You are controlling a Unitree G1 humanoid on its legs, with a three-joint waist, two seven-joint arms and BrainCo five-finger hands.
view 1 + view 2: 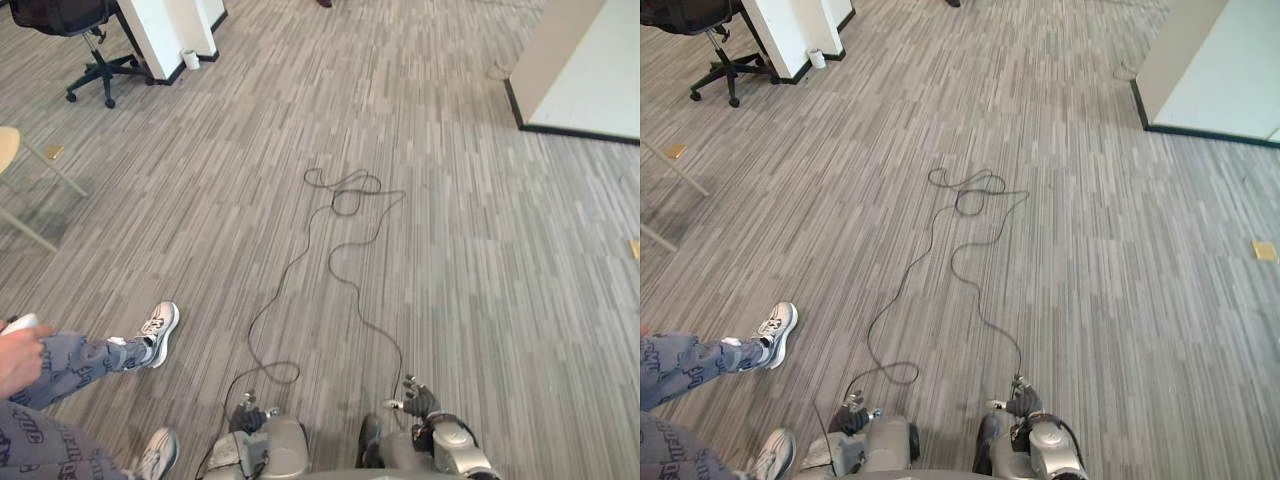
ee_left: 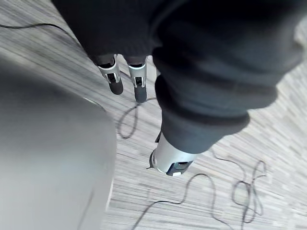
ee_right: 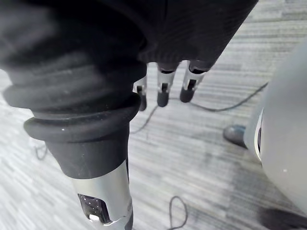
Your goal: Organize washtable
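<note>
Low in the frame's centre, the left hand point(image 1: 248, 416) and right hand point(image 1: 421, 402) hang over grey striped carpet point(image 1: 480, 260), silver dark-tipped fingers point(image 2: 114, 80) straight and loose, holding nothing. Lower left, a person's patterned trouser leg point(image 1: 75, 358) ends in a white sneaker point(image 1: 158, 333). Upper left stands a black wheeled office chair point(image 1: 60, 14).
</note>
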